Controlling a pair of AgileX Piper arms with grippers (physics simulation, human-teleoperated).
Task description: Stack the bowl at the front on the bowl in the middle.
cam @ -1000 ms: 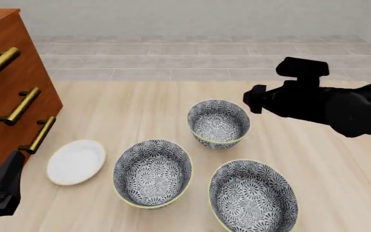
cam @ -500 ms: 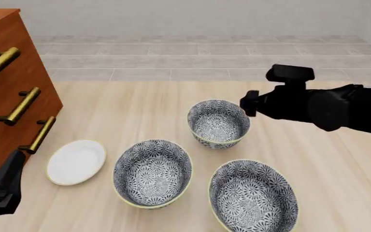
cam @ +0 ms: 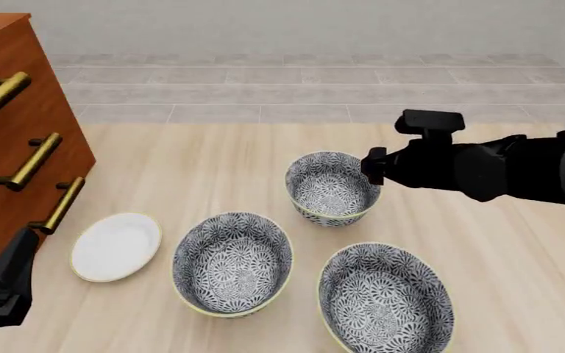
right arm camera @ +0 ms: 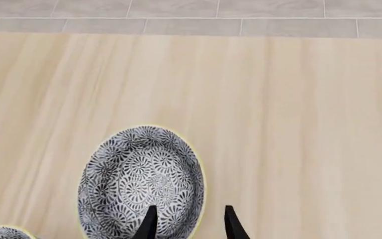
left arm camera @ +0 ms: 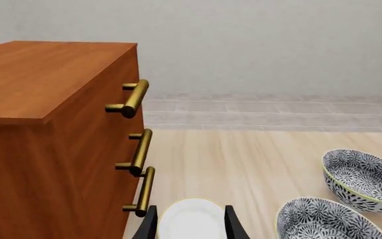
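Listing: three patterned bowls, one plate, one cabinet, two claws on a pale wood table (cam: 214,158)
Bowl at the front: the bowl at the front (cam: 385,300) sits nearest the camera, right of centre, upright on the table, cut by the lower edge of the front view
Bowl in the middle: the bowl in the middle (cam: 232,262) stands just left of it and a little further back, rims near, whether touching cannot be told
Far bowl: far bowl (cam: 332,188) stands apart behind the other two
Plate: small white plate (cam: 115,245) lies left of the middle bowl, near the cabinet
Cabinet: wooden cabinet (cam: 12,151) with brass handles at the table's left
Front view only: all three bowls together, and the right arm reaching in from the right
Left wrist view only: cabinet top and front face; the plate between the fingertips; two bowls at the edge
Right wrist view only: one bowl from above, its rim passing between the fingertips
Right claw: right claw (cam: 373,166) hangs at the right rim of the far bowl, fingers a modest gap apart, holding nothing; contact with the rim cannot be told
Left claw: left claw (left arm camera: 189,223) low at the front left by the cabinet, fingers apart, empty
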